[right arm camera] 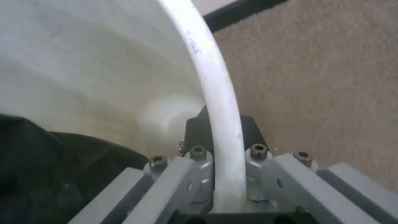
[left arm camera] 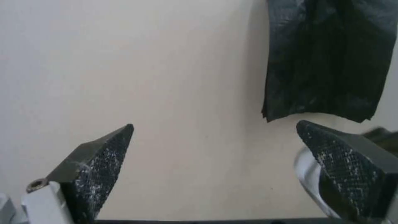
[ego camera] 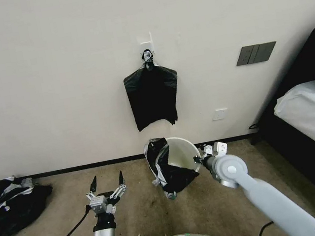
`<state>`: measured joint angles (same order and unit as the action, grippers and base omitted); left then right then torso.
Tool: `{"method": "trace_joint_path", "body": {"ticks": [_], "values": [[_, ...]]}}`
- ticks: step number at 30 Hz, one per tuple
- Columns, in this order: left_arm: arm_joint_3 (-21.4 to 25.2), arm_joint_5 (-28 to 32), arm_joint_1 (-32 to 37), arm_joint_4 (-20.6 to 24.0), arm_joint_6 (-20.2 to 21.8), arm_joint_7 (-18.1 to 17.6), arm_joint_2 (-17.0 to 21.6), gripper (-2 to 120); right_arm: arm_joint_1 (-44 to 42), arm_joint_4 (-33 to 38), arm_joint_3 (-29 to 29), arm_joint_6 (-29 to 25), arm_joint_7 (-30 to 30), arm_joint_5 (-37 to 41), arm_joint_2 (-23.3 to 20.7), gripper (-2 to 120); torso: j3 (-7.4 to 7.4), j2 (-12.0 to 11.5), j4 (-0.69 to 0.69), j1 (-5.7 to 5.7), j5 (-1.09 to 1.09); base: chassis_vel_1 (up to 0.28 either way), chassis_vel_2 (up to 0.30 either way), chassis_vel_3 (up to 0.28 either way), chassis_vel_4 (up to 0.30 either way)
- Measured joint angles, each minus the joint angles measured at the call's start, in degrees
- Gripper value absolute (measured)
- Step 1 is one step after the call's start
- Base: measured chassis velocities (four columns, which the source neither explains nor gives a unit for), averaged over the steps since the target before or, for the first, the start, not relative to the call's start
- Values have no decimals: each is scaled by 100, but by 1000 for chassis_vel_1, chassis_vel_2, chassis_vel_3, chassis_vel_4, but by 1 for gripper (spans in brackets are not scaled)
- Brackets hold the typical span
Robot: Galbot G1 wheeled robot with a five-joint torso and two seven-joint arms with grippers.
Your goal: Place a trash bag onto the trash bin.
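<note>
The trash bin [ego camera: 183, 151] stands on the carpet floor [ego camera: 142, 214] close to the wall [ego camera: 55, 71], tipped so its mouth faces the robot. The right gripper [right arm camera: 222, 146] grips it at the right side of the rim: in the right wrist view the white rim runs in a curve between the jaws, which are pressed onto it from inside and outside. The trash bag [ego camera: 167, 169] is only partly on; its black film drapes over the left part of the rim, some of it sagging into the bin and some hanging down the outside toward the carpet, while the right and far parts of the rim are bare. The left gripper [ego camera: 107, 186] hovers over the carpet to the left of the bin, apart from the bag, jaws spread wide and empty. A flat bundle of black bags [ego camera: 153, 97] hangs from a hook on the wall above the bin. The likely trouble is the loose film: draped over just one stretch of rim, it could slip off or fall inside if the bin is tilted or jolted further. A pull on the bag by the left gripper could also drag the light bin against the right-hand grip, or tear the thin plastic.
</note>
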<state>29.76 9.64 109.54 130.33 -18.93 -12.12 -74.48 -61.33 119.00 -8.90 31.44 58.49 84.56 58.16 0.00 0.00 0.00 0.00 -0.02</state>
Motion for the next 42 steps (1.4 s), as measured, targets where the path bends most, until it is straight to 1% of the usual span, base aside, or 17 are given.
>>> {"method": "trace_joint_path", "body": {"ticks": [5,11,18,23,24,25,28,29,32,33,34,36,37,38,39,40,42], "values": [[17,28,-6,13,50,-2,-37,100,-265,57,44,-71,129,-342,237,1,0,0,0,0,1,0,0,0,0],[-10,30,-23,4,61,-3,-82,100,-497,28,292,-93,153,-649,337,1,0,0,0,0,1,0,0,0,0],[18,65,-27,-20,55,-8,-78,100,-533,-295,378,-119,72,-762,477,1,0,0,1,0,2,0,0,0,0],[-6,68,-23,-20,48,-9,-104,100,-538,-354,392,-132,68,-708,502,1,0,0,0,0,1,0,0,0,0],[-21,64,-23,-21,47,-9,-111,100,-545,-355,392,-133,69,-687,501,5,0,0,0,0,1,0,0,0,0],[-21,64,-23,-21,47,-9,-111,100,-545,-355,392,-133,69,-687,501,5,0,0,0,0,1,0,0,0,0],[-65,50,-27,-38,44,-10,-128,100,-560,-342,381,-133,71,-685,470,20,0,0,1,0,2,0,0,0,0],[-65,50,-27,-38,44,-10,-128,100,-560,-342,381,-133,71,-685,470,20,0,0,1,0,2,0,0,0,0],[-85,46,-40,-50,44,-9,-129,100,-560,-241,355,-133,68,-743,386,33,0,0,0,0,2,0,0,0,0],[-85,46,-40,-50,44,-9,-129,100,-560,-241,355,-133,68,-743,386,33,0,0,0,0,2,0,0,0,0],[-89,45,-43,-53,44,-10,-129,100,-559,-218,352,-133,60,-772,363,36,0,0,0,0,2,0,0,0,0],[-102,45,-53,-64,44,-10,-129,100,-550,-59,332,-118,-13,-991,236,47,0,0,0,0,2,0,0,0,0],[-102,45,-53,-64,44,-10,-129,100,-550,-59,332,-118,-13,-991,236,47,0,0,0,0,2,0,0,0,0],[-105,45,-55,-66,44,-10,-129,100,-550,0,328,-109,-31,-1067,202,51,0,0,0,0,2,0,0,0,0],[-108,45,-57,-73,44,-11,-130,100,-557,170,320,-94,-74,-1304,111,59,0,0,1,0,2,0,0,0,0],[-108,45,-57,-73,44,-11,-130,100,-557,170,320,-94,-74,-1304,111,59,0,0,1,0,2,0,0,0,0],[-97,51,-70,-84,44,-15,-126,100,-594,434,318,-93,-212,-1765,-43,68,0,0,0,0,2,0,0,0,0]]}}
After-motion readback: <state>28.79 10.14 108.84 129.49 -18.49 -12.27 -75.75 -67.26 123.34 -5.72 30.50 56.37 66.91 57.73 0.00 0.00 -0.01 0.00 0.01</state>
